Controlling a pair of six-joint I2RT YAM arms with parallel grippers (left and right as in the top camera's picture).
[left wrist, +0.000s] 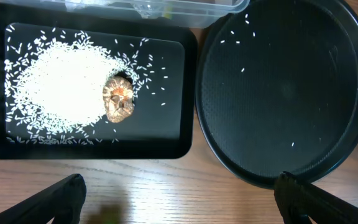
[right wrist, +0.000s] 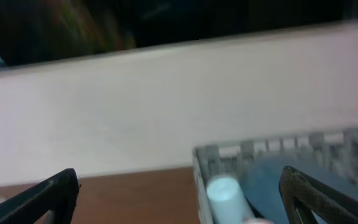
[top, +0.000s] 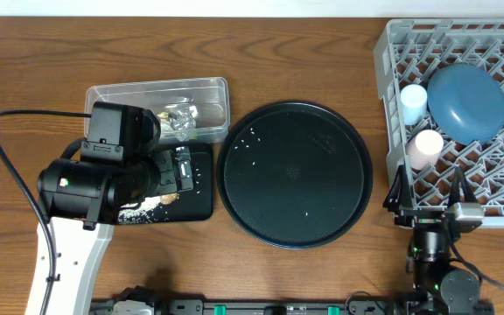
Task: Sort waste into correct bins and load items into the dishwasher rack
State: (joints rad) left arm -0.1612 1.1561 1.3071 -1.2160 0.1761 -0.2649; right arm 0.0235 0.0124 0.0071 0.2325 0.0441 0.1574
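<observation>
Left of round tray [top: 322, 206]: rice [left wrist: 61, 81], brown lump [left wrist: 119, 99] in black tray [left wrist: 166, 132], wrappers [top: 180, 120] in clear tub [top: 147, 89]; right of it: plate [top: 466, 101], cups [top: 413, 103] loaded in rack [top: 392, 52]; stray grains [top: 250, 138] left on it; left gripper [left wrist: 179, 186], right gripper [right wrist: 179, 180] held wide

The left arm [top: 77, 188] is black, with rounded motor housings behind the left gripper [left wrist: 179, 186], then a white link [top: 64, 262] and 1 black cable [top: 42, 112] looping away. The right arm [top: 436, 249] is black, with a grey block [top: 466, 210] behind its 2 dark tapered fingers [right wrist: 48, 193].

Blurred view, right claw [right wrist: 180, 183] spread wide at 7 and 5 o'clock, grey rack [right wrist: 272, 148] corner seen at 5 o'clock, light blue cup [right wrist: 224, 194] set inside it, brown worktop [right wrist: 135, 185] below
</observation>
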